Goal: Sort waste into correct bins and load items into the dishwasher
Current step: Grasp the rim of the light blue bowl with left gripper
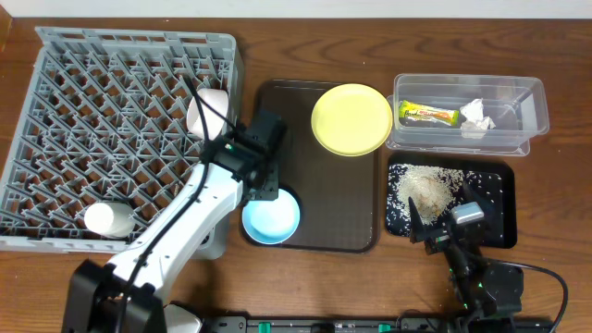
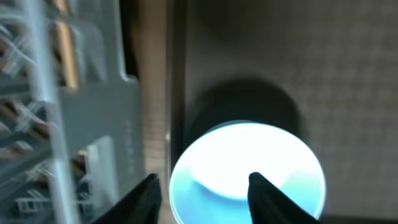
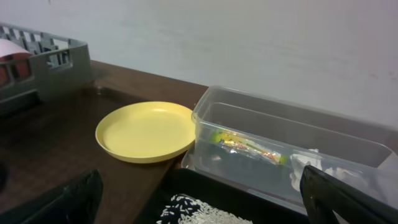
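The left gripper [image 2: 205, 198] has its jaws apart above the light blue bowl [image 2: 245, 171]. One fingertip is over the bowl's inside and the other is outside its rim on the rack side. Whether either touches the rim cannot be told. The bowl sits on the near left corner of the dark brown serving tray [image 1: 333, 208], just beside the grey dish rack [image 1: 92, 120].

The right gripper [image 3: 202, 199] also has its jaws wide apart. It hangs low over the near edge of the black tray [image 1: 495, 199], where the heap of rice grains [image 1: 427, 188] lies.

Beyond the black tray stands the clear tub [image 1: 462, 81], holding the green-and-orange snack wrapper [image 1: 428, 115] and the crumpled tissue [image 1: 474, 116]. The wrapper's print is too small to read.

The yellow plate [image 1: 351, 119] rests on the far end of the serving tray, its edge close to the tub.

In the rack, a white bowl [image 1: 208, 111] leans among the pegs at the tray side. A white cup [image 1: 109, 219] lies near the rack's front edge, and the left arm reaches across the rack's near right corner.
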Tool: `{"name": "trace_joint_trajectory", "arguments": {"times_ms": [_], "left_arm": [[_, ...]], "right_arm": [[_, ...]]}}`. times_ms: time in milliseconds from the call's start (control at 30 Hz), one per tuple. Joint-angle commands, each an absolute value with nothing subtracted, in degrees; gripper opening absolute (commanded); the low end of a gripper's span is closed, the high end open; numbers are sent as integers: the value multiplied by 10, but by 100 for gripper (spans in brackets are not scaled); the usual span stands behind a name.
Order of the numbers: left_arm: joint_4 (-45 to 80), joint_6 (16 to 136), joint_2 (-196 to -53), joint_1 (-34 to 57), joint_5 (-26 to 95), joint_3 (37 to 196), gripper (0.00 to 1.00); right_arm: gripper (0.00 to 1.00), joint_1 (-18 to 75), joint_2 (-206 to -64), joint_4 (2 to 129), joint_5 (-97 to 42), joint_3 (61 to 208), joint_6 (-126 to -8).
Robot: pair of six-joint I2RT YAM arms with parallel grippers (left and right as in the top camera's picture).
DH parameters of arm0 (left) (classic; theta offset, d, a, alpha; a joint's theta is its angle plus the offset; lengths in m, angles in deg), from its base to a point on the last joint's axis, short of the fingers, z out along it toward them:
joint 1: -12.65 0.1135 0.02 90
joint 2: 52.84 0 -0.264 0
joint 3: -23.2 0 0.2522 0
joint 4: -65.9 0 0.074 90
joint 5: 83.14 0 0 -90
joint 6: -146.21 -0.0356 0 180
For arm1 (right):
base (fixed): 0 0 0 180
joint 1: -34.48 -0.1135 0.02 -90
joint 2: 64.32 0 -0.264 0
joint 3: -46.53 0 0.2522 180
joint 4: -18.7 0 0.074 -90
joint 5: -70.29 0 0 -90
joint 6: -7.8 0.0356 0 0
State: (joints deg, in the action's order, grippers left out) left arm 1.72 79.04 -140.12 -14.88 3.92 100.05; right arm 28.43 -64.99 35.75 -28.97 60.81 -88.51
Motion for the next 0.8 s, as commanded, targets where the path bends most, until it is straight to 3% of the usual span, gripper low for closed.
{"name": "trace_joint_trajectory", "arguments": {"times_ms": [0, 300, 533, 633, 767], "left_arm": [[63, 812, -1414, -149, 99, 958, 37], [241, 857, -1492, -202, 220, 883, 19], [409, 823, -1512, -232, 400, 896, 22], [414, 791, -1511, -236, 461, 916, 30], [388, 800, -1483, -217, 470, 924, 30]], "right_arm": [[99, 288, -646, 357, -294, 606, -878], [99, 288, -646, 357, -294, 606, -878], [99, 288, -646, 357, -294, 606, -878], [99, 288, -646, 357, -294, 606, -878], [99, 288, -646, 357, -294, 606, -878]]}}
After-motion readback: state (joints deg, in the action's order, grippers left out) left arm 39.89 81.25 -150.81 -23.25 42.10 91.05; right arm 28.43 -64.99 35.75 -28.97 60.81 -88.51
